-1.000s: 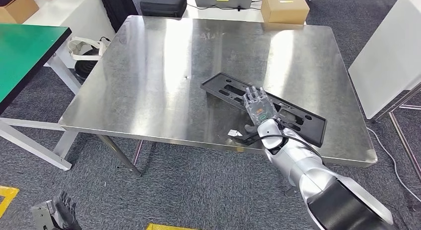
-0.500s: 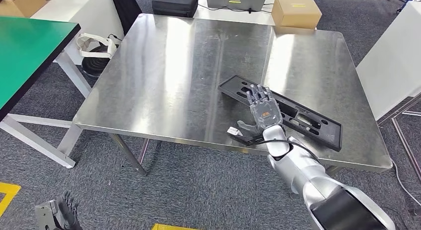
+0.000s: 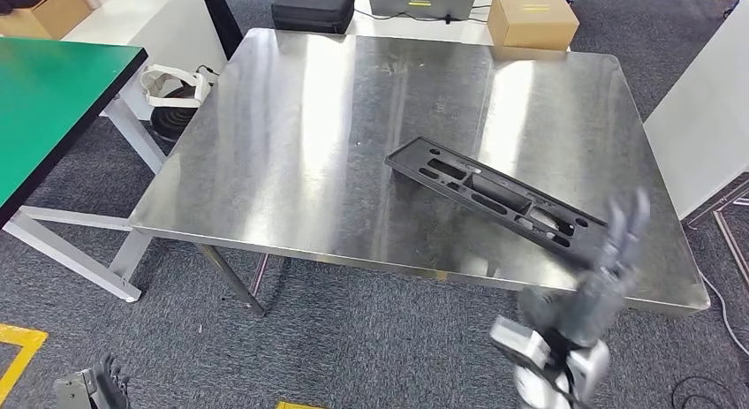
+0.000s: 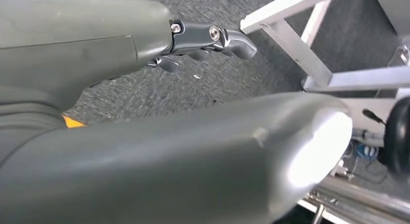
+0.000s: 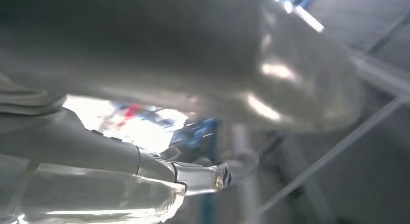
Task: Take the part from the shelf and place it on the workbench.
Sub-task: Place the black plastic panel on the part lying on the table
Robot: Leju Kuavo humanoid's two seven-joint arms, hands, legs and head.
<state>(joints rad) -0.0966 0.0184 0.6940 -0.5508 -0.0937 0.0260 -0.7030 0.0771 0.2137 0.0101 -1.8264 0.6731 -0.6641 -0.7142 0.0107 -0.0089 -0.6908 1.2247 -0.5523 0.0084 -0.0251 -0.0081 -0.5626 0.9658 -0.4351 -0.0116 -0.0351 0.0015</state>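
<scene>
The left hand point(image 3: 93, 387) is seen hanging low over the carpet, fingers apart, nothing grasped. The right hand point(image 3: 609, 259) is shown blurred, raised upright at the near right edge of the workbench point(image 3: 291, 135), fingers extended and spread, nothing held. Just beyond and left of the right hand, the black part point(image 3: 495, 197) is seen lying flat on the workbench, apart from the fingers. Farther off, a cardboard box point(image 3: 533, 18) and a black case point(image 3: 313, 7) are seen.

Long black slotted part point(image 3: 499, 199) flat, diagonal on steel workbench point(image 3: 309, 144)
</scene>
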